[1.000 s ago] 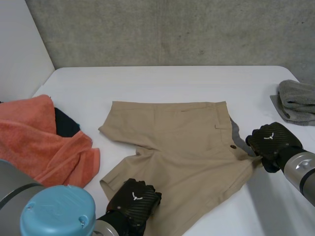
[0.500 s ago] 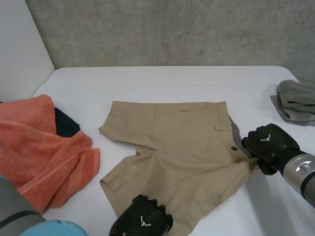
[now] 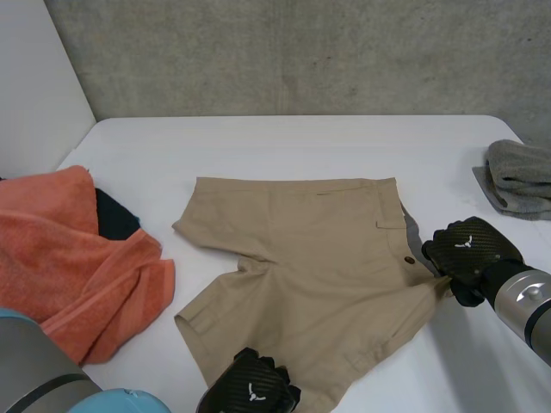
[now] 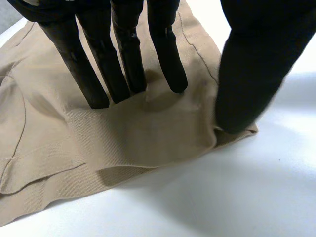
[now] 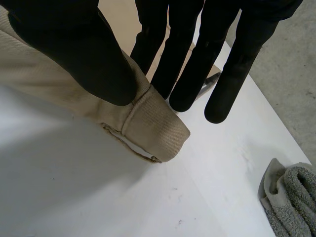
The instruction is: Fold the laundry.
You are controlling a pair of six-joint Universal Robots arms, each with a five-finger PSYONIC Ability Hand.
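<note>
Tan shorts (image 3: pixel 318 267) lie spread flat on the white table (image 3: pixel 284 142), with a button and pocket at their right side. My left hand (image 3: pixel 250 394) is at the near leg hem. In the left wrist view its straight fingers (image 4: pixel 123 64) rest on top of the shorts (image 4: pixel 123 138), and the thumb touches the hem's corner. My right hand (image 3: pixel 469 249) is at the right corner of the shorts, by the button. In the right wrist view its thumb (image 5: pixel 84 54) and fingers pinch the thick folded edge of the shorts (image 5: pixel 148 123), lifting it slightly.
An orange towel (image 3: pixel 69 249) is heaped at the table's left edge, over a dark cloth (image 3: pixel 114 215). A grey towel (image 3: pixel 521 179) lies folded at the far right, also seen past my right hand's fingertips (image 5: pixel 291 202).
My left hand has slid back toward the table's near edge and its fingers have straightened off the hem. The right hand shifted slightly left, still holding the shorts' corner.
</note>
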